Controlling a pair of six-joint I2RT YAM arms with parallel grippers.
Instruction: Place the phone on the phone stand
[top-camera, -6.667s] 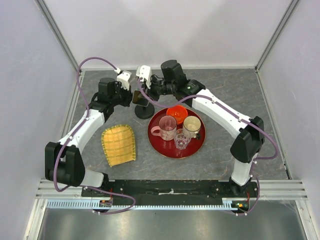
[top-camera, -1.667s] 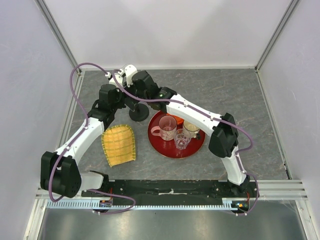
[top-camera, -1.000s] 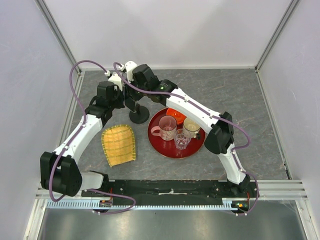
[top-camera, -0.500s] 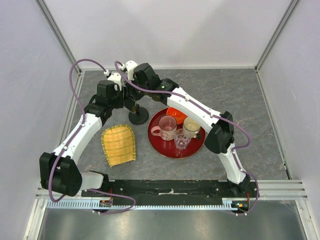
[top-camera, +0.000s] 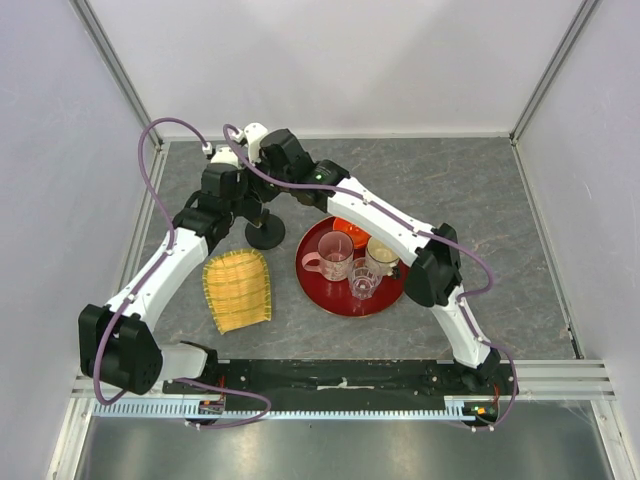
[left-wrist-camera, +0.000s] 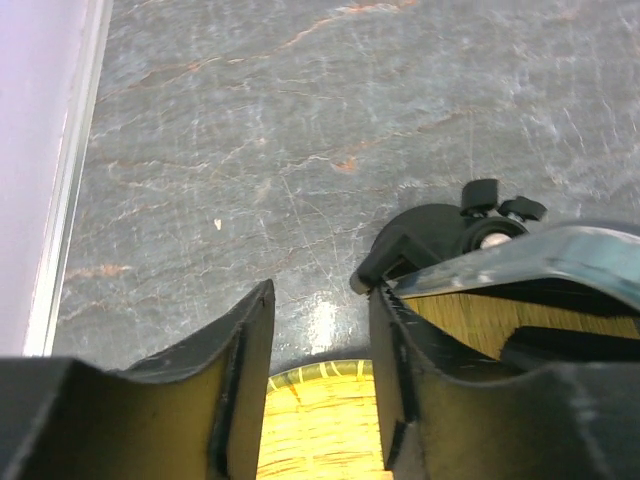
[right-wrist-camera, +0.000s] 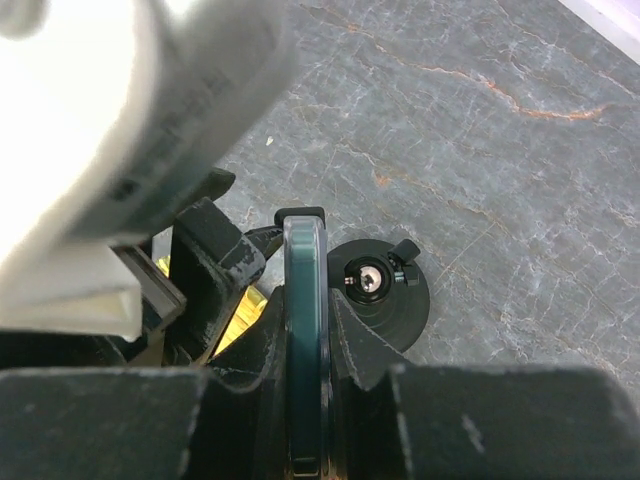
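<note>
My right gripper is shut on the phone, a thin dark slab held on edge with its top end pointing down. The phone stand, a black disc base with a short post, is held up off the table just right of the phone's lower end and below it. In the top view the stand sits under both grippers. My left gripper is open and empty, close against the left side of the right gripper. The phone's glossy edge shows outside its right finger.
A yellow woven mat lies near and left of the stand, partly under my left gripper. A round red tray with cups, a glass and an orange bowl sits right of the stand. The left wall rail is close.
Both grippers have shifted a little left and nearer over the stand. The stand's base now shows slightly further left. The right gripper still holds the phone.
</note>
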